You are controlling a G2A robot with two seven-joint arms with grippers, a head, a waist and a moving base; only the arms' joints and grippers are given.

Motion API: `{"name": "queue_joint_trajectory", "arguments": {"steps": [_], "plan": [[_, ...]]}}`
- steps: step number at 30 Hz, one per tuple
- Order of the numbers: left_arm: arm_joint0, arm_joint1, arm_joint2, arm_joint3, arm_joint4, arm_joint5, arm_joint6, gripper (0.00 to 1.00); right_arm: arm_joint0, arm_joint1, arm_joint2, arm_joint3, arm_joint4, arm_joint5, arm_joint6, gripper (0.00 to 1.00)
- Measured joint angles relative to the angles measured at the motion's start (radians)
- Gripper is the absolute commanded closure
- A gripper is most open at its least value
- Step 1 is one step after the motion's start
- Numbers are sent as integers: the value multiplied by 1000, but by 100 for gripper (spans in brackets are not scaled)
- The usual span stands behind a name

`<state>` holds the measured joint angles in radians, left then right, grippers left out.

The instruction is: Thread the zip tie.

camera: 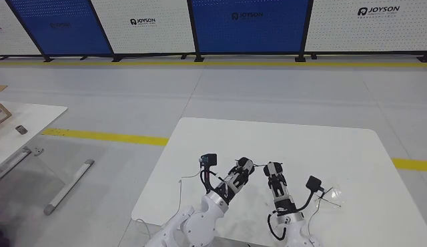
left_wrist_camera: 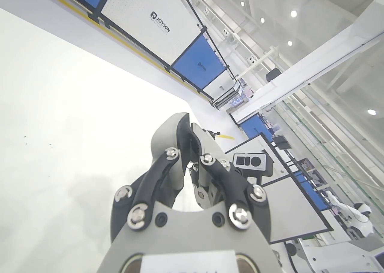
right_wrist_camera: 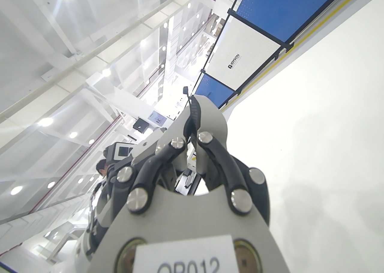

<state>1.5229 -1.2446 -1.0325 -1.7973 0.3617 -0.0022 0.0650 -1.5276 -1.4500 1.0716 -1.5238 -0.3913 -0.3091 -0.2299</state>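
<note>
Pinching a black zip tie (right_wrist_camera: 186, 91), the right hand (right_wrist_camera: 193, 107) hovers over the desk (camera: 300, 140); the left hand (left_wrist_camera: 190, 125), beside it, is pressed together, any contents untellable.

- Blue and white pegboard panels (camera: 250, 13) line the far side.
- The grey floor (camera: 267, 90) carries yellow lines (camera: 100, 137).
- A white table (camera: 27, 123) stands at the left.
- Round ceiling lights (left_wrist_camera: 293, 13) shine overhead.

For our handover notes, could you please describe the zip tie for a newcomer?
Above the white rectangular table, find the right grey gripper. A thin black plastic zip tie pokes out past its shut fingertips, the only slender strip there.
</note>
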Motion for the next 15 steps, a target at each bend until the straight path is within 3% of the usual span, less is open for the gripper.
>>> {"name": "queue_joint_trajectory", "arguments": {"steps": [4, 5, 15], "plan": [[3, -1, 1, -1, 3, -3, -2, 100, 0, -1, 0, 0, 1, 0, 1, 97], [4, -1, 1, -2, 3, -3, -3, 100, 0, -1, 0, 0, 4, -3, 2, 1], [4, -5, -2, -5, -31, 10, -3, 100, -5, 0, 4, 0, 31, -31, 42, 0]]}}
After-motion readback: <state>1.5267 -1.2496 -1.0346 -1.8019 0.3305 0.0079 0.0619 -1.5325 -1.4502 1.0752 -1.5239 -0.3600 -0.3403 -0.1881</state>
